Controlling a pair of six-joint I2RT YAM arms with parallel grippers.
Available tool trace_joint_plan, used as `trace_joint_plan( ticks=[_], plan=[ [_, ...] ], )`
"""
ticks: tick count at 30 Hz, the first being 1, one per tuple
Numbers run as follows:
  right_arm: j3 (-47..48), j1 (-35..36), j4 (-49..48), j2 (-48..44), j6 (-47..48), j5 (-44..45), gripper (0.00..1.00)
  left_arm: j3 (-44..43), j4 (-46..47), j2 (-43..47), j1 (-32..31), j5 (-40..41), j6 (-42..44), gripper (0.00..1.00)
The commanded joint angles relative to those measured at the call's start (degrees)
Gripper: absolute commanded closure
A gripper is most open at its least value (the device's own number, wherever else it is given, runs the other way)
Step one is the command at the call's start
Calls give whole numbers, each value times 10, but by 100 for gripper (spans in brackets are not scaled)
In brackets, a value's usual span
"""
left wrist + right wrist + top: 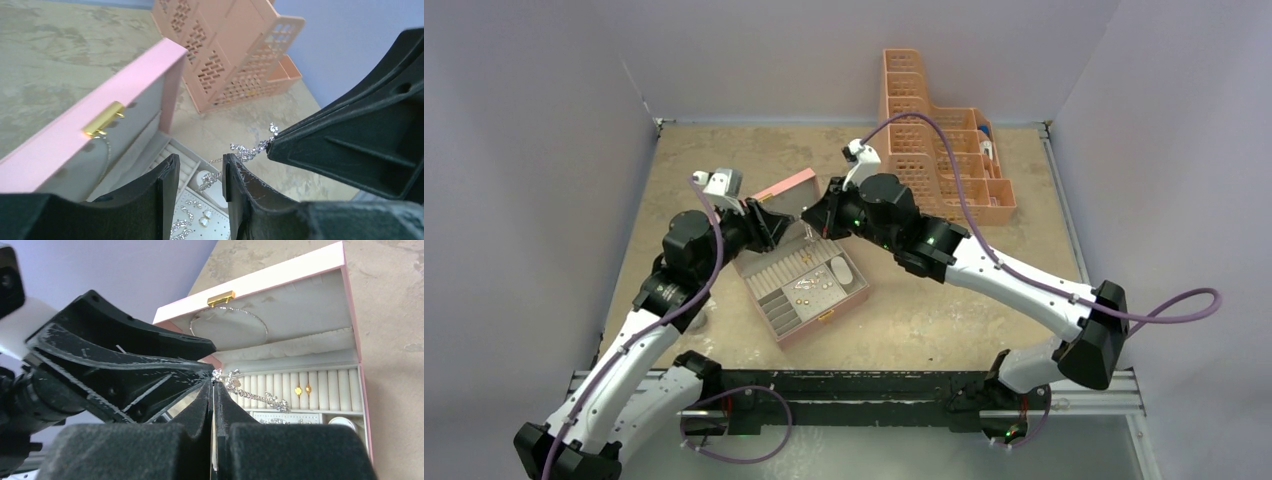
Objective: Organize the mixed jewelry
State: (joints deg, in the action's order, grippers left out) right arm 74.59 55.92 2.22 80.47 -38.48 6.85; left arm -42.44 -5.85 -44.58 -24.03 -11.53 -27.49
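The pink jewelry box [824, 318] lies open mid-table with its lid [786, 193] upright. My right gripper [215, 379] is shut on one end of a silvery crystal chain [256, 393], held above the box. From those tips [274, 141] the chain [246, 149] droops down past my left gripper [200, 162]. That gripper is open, and the chain's loose end [212, 181] hangs just beyond its fingertips. Small silvery and pale pieces [204, 218] rest on the box's dotted pad. Two gold rings [302, 389] sit in the ring rolls. A thin silver hoop [230, 326] lies inside the lid.
An orange perforated organiser [944, 150] stands at the back right, close behind my right arm. The box lid's gold clasp [103, 120] is just left of my left fingers. White walls enclose the table on three sides.
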Motion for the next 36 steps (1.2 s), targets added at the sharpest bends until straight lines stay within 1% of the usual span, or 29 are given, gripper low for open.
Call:
trace_joint_plan(
  ticks=[1,6,11,13,15,21,25,30,36],
  plan=[
    [48,1,-40,15,-8,25,100,-44,-31,18,0,86,-13,63],
    [64,-4,-51,32,-14,7,100,-42,-23,-2,0,34,21,63],
    [78,-10,-52,35,-22,-18,100,-42,-9,-13,0,-54,47,71],
    [81,-13,-51,35,-24,-25,100,-35,5,-13,0,-78,52,74],
    [81,-15,-51,34,-26,-33,100,-28,20,-10,1,-92,53,74],
    [76,-19,-58,28,-31,-54,100,-29,41,-15,1,-78,55,75],
    [75,-20,-62,26,-33,-64,100,-36,46,-28,0,-62,57,81],
    [75,-22,-63,25,-33,-68,100,-52,30,-38,0,-36,74,89],
    [75,-24,-65,27,-34,-68,100,-65,2,-34,0,-16,92,91]
  ],
)
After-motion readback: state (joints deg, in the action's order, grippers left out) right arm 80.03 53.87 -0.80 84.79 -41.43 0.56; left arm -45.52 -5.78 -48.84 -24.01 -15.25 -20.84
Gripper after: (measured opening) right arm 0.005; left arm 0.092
